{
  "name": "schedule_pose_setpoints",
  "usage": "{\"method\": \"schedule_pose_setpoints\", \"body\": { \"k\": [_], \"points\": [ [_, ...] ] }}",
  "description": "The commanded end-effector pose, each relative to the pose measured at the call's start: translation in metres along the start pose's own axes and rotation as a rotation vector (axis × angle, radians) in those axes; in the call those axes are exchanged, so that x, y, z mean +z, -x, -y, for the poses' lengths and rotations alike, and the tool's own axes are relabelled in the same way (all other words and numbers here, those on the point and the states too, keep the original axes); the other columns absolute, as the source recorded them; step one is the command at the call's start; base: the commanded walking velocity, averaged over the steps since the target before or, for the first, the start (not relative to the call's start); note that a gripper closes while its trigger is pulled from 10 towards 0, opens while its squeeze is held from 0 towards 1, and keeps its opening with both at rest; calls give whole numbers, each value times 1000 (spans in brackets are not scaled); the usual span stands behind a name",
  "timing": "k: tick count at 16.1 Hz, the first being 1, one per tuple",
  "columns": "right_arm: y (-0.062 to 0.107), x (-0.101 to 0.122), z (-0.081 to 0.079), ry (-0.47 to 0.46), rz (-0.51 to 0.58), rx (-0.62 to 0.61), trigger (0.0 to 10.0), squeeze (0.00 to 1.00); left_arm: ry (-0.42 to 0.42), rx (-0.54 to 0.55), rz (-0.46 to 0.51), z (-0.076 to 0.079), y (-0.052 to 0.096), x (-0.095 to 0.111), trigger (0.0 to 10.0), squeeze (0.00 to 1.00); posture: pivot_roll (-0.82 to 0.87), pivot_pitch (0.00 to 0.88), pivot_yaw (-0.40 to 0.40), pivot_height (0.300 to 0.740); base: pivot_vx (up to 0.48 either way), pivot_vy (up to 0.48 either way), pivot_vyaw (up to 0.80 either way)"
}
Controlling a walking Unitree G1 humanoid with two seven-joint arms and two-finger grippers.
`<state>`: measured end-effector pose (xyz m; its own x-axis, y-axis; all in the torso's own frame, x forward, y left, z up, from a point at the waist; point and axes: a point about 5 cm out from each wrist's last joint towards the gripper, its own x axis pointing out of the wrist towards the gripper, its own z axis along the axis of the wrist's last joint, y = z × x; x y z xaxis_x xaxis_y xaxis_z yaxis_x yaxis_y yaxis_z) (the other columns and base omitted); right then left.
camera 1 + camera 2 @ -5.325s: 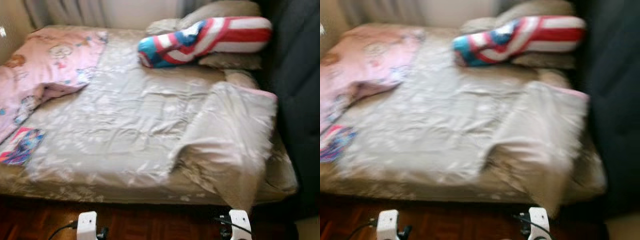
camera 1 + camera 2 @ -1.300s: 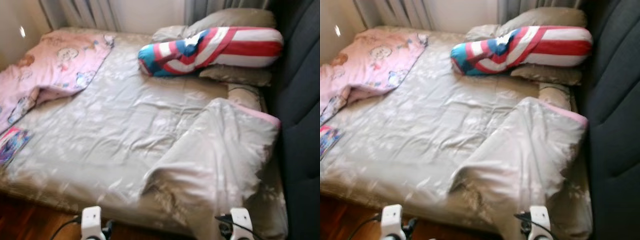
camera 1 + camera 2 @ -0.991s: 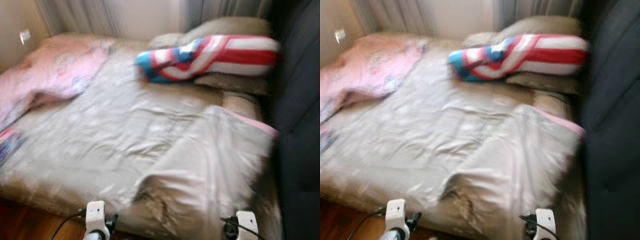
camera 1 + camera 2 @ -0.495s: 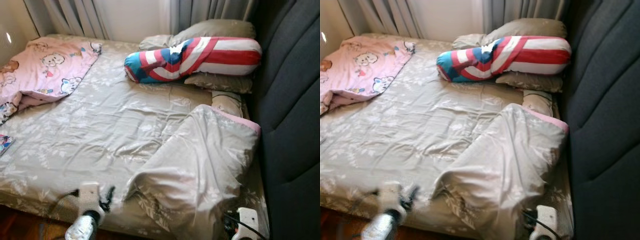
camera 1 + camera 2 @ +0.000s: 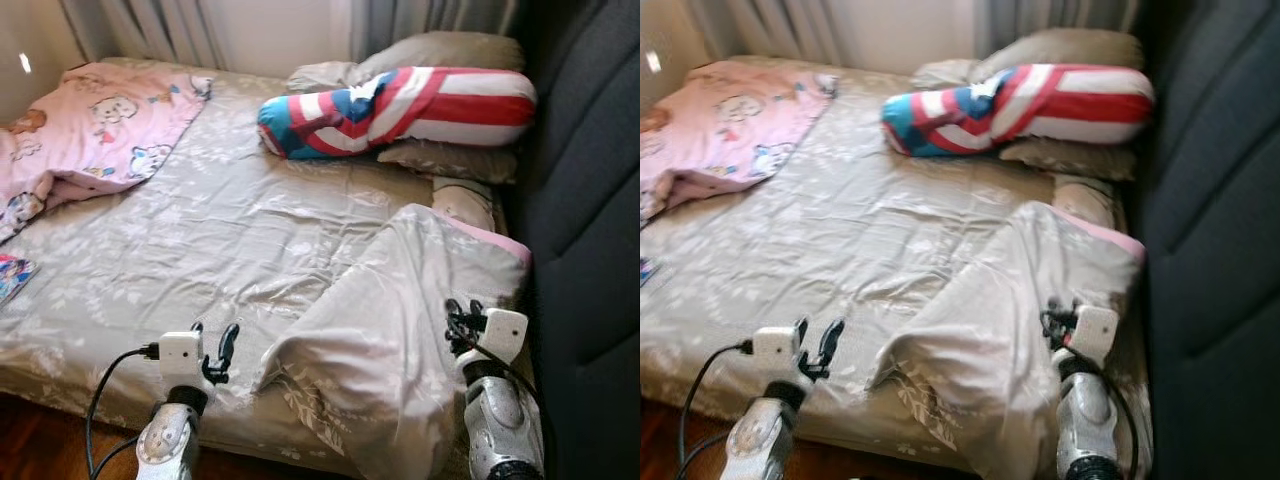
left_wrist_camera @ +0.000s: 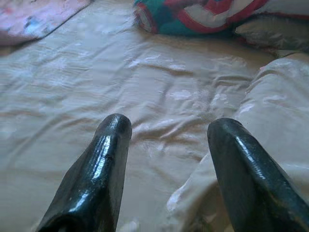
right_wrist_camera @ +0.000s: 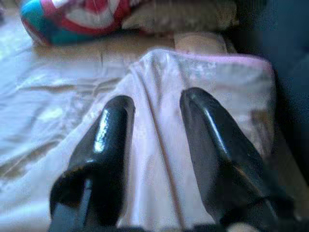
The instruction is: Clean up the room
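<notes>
The bed (image 5: 200, 240) is still unmade: its grey blanket (image 5: 400, 320) lies folded back near the striped bolster (image 5: 400, 105). Left gripper (image 5: 215, 345) and right gripper (image 5: 458, 312), fingers spread and empty, flank the blanket; grasping it seemingly remains.

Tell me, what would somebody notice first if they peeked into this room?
Probably the bright red, white and blue striped bolster pillow lying at the head of the bed against the grey pillows. Next, the rumpled grey blanket folded back in a heap at the near right corner, with the open left gripper and open right gripper raised on either side of it. A pink cartoon blanket sprawls at the far left.
</notes>
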<state>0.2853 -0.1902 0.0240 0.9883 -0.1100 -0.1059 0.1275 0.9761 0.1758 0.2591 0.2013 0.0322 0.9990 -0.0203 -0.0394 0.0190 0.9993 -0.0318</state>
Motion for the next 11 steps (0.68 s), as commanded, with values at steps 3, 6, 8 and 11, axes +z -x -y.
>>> {"method": "schedule_pose_setpoints", "body": {
  "k": [3,6,8,11],
  "points": [
    [11,-18,-1,-36,-86,-44,10000,0,-18,-7,-18,-2,5,3,10000,0,1,156,-40,740,0,104,0],
    [12,-16,-4,-21,-78,-39,10000,0,-19,-9,-10,-3,4,7,10000,0,-2,146,-36,740,0,0,-185],
    [15,-19,-3,-6,-87,-37,10000,0,-15,-20,-18,1,5,7,10000,0,-4,141,-35,740,0,0,0],
    [17,-21,2,-8,-100,-68,10000,0,-11,-22,-20,3,6,7,10000,0,-3,133,-34,740,0,0,0]
  ]
}}
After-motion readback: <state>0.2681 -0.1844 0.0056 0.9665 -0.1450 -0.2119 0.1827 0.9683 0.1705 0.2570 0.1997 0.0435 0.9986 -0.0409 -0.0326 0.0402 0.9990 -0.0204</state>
